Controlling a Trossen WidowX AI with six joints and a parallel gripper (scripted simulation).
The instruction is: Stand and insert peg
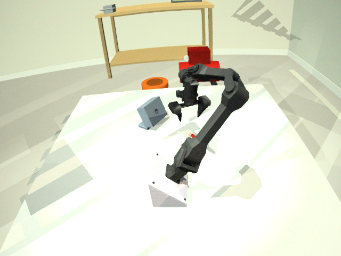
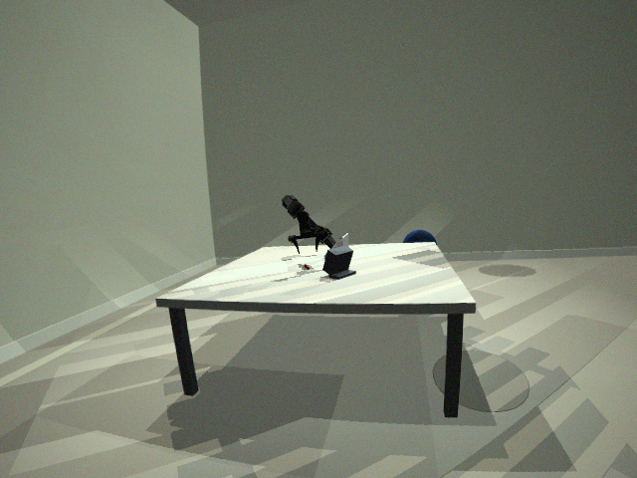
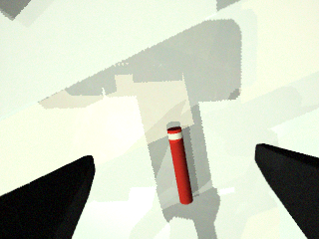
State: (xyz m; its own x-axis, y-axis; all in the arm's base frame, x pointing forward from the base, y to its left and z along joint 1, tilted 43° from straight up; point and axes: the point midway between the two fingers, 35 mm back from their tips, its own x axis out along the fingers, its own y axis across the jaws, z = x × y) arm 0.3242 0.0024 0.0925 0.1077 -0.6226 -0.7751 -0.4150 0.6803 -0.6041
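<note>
So the block with the sloped face is a blue-grey slab, flat-sided with crisp edges [image 1: 152,112] [image 2: 337,261], leaning on a thin foot, and its one round hole [image 1: 156,111] looks dark inside from the top view. Can't make out how deep it goes. The other container-ish thing is a squat, round orange tub [image 1: 144,85] past the far edge of the white table [image 1: 110,220] [image 2: 309,308] [image 3: 30,139], smooth thick rim, darker brown-orange inside. The peg, a slim red cylinder with a white band near one end [image 1: 192,135] [image 2: 307,267] [image 3: 180,169], is lying on its side on the table, well apart from the block, and the arm covers part of it in the top view. The black parallel-jaw gripper [image 1: 189,118] [image 2: 308,252] [image 3: 174,157] has its fingers spread wide with nothing between them, hanging above the tabletop pointing down. From the wrist cam the peg shows up in the gap between the dark, tapering fingers, banded end toward the top. The jointed matte black arm [image 1: 217,121] [image 2: 309,224] reaches over from a pale base. Behind it all there's a light wooden bench [image 1: 154,8] with a small grey box [image 1: 109,9] on top, a glossy-looking red cylinder [image 1: 183,66] with a dark red box [image 1: 199,55] above it, plus a rounded dark blue thing [image 2: 419,236] behind the table.
</note>
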